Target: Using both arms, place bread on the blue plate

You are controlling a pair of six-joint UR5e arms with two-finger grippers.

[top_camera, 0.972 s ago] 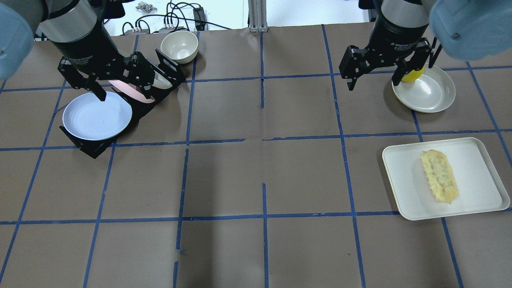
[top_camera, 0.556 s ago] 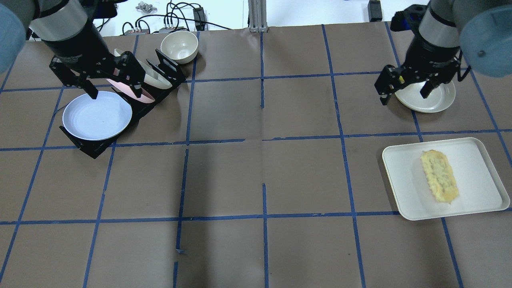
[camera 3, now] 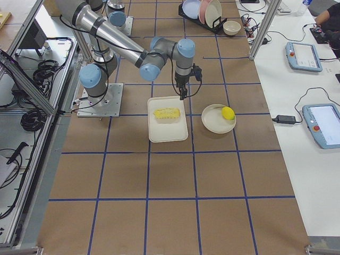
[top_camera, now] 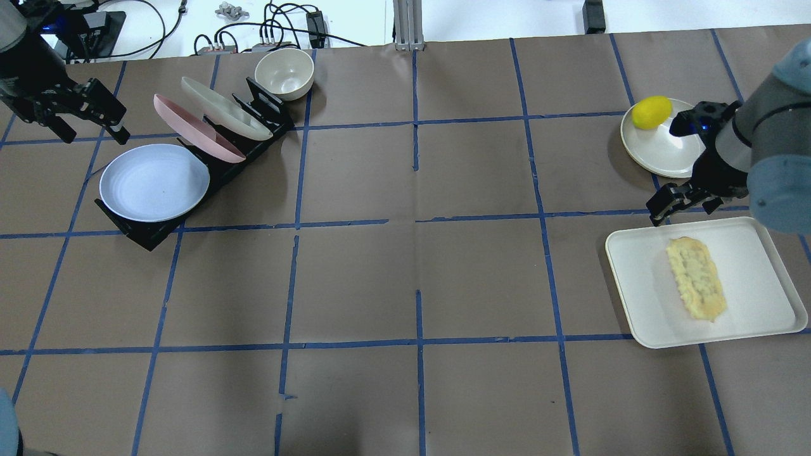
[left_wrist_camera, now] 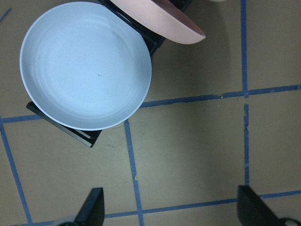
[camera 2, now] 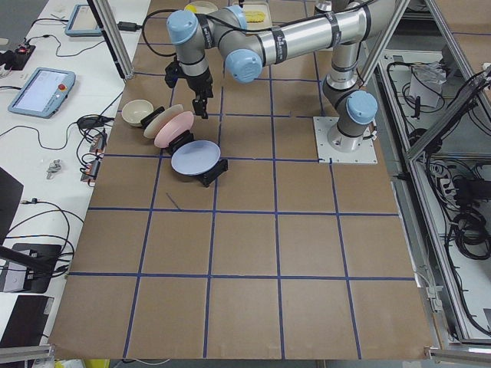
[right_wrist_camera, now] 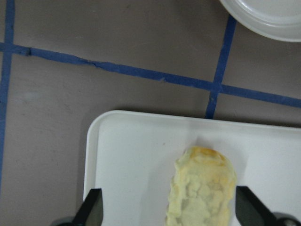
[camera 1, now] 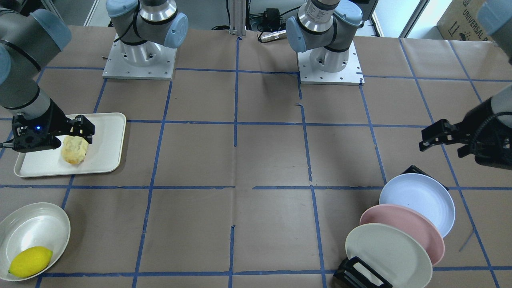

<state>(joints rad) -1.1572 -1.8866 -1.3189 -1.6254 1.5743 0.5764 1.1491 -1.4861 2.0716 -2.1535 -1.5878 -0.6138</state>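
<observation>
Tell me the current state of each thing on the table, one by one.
bread: lying flat on the white tray, ungrasped
blue plate: empty, propped on the black rack
left gripper: open, empty
right gripper: open, empty
lemon: resting in the cream dish

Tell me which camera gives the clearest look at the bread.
Overhead exterior: the bread lies whole and unobstructed on the white tray, topping visible. The right wrist view is closer but crops its lower end; front-facing has the right gripper partly covering it; exterior right shows it small; the left wrist view misses it.
</observation>
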